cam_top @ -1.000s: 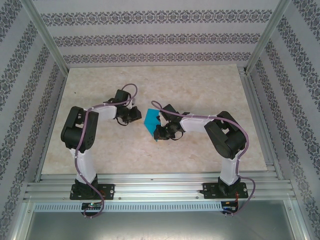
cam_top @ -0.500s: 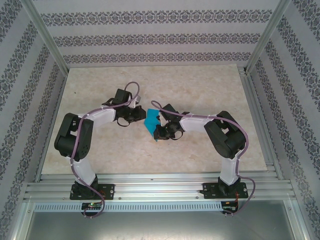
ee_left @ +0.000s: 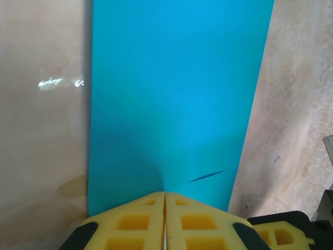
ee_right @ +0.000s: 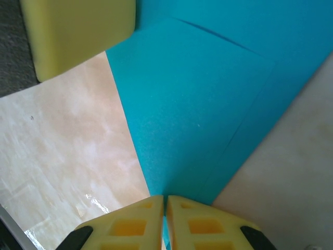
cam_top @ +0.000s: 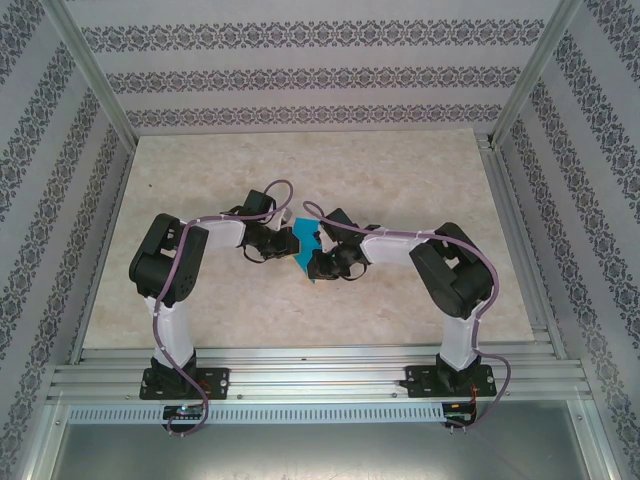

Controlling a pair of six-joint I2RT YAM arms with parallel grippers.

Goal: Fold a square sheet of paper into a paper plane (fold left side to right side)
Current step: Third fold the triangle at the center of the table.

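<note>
1. Location: the square sheet of paper [cam_top: 303, 246] is at the middle of the desk [cam_top: 400, 180], between the two wrists. The left pincer [cam_top: 287, 243] is at its left edge and the right pincer [cam_top: 314, 262] at its near right part.
2. Orientation: from above, the sheet reads as a narrow strip. Its long axis runs far to near, leaning slightly right toward the near end, which narrows to a tip.
3. Left pincer: in the left wrist view its yellow fingers are pressed together on the sheet's edge. The strip runs straight away from them, its sides roughly parallel.
4. Right pincer: in the right wrist view its fingers are slightly apart at a corner of the sheet.
5. View differences: the left wrist view shows a short crease [ee_left: 207, 176] beside the fingertips. The right wrist view shows one layer lying over another, and a yellow pad [ee_right: 78, 31] at the sheet's upper left edge.
</note>
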